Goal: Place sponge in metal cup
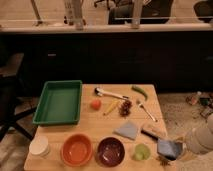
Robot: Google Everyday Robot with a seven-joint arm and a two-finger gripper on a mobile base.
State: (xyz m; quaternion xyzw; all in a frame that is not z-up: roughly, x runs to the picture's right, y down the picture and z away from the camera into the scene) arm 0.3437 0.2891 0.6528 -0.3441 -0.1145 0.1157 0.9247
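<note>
**Carrying the sponge to the cup**

The gripper (172, 150) sits low at the right front corner of the tabletop (90, 122), its jaws closed, with the sponge (169, 148) at their tip; it appears to be gripped, a blue-grey pad just beside the light green cup (141, 151). The pale arm (202, 140) reaches in from the right edge.

I cannot pick out the metal cup with any certainty in this view; a small dark shape (163, 160) below the sponge may be it, but that is too unclear to call.

To do this step well, I judge the pad should be kept pinched firmly and lifted clear of the green cup and the tan brush (151, 131) nearby. Centre it over the cup's mouth before lowering, since a soft flat pad can catch on a narrow rim. Release only once it is inside.
</note>
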